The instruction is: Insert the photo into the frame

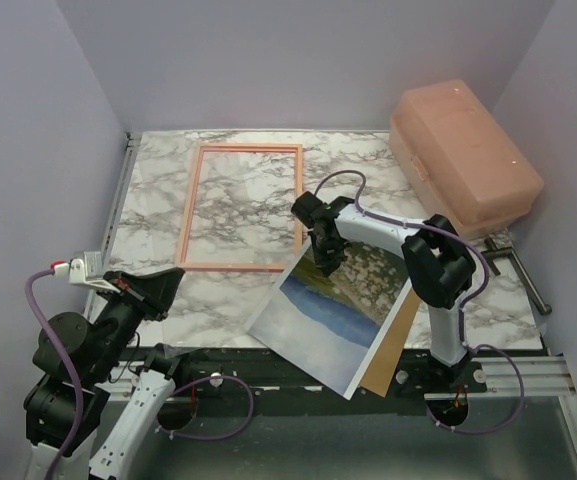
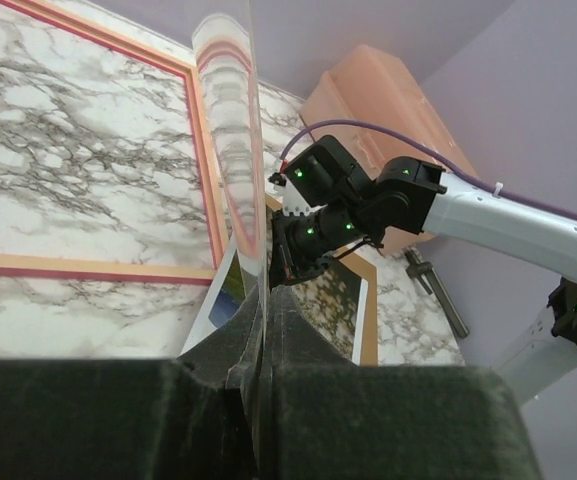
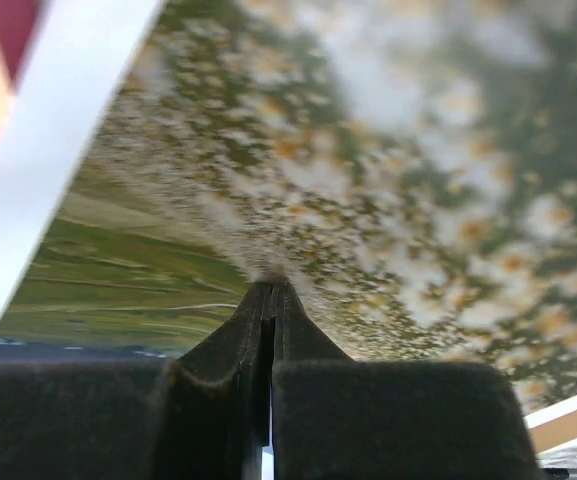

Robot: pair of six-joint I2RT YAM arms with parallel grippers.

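Note:
The frame [image 1: 190, 205], thin-bordered and orange-tan, lies flat on the marble table at the far left; in the left wrist view its pink edge [image 2: 206, 170] shows. The photo [image 1: 333, 305], a landscape of blue hills and a flowery field, lies face up right of the frame, its near corner past the table's front edge. My right gripper [image 1: 325, 258] is shut, its tips [image 3: 271, 285] pressed down on the flowery part [image 3: 388, 150]. My left gripper [image 1: 160, 288] hovers at the near left, shut on a clear sheet [image 2: 233, 130] standing edge-on between its jaws [image 2: 265, 295].
A brown backing board [image 1: 393, 352] lies under the photo's right side. A big pink plastic box [image 1: 463, 155] fills the far right corner. A dark metal clamp [image 1: 516, 265] sits at the right edge. A white and red fitting [image 1: 78, 266] is at the left edge.

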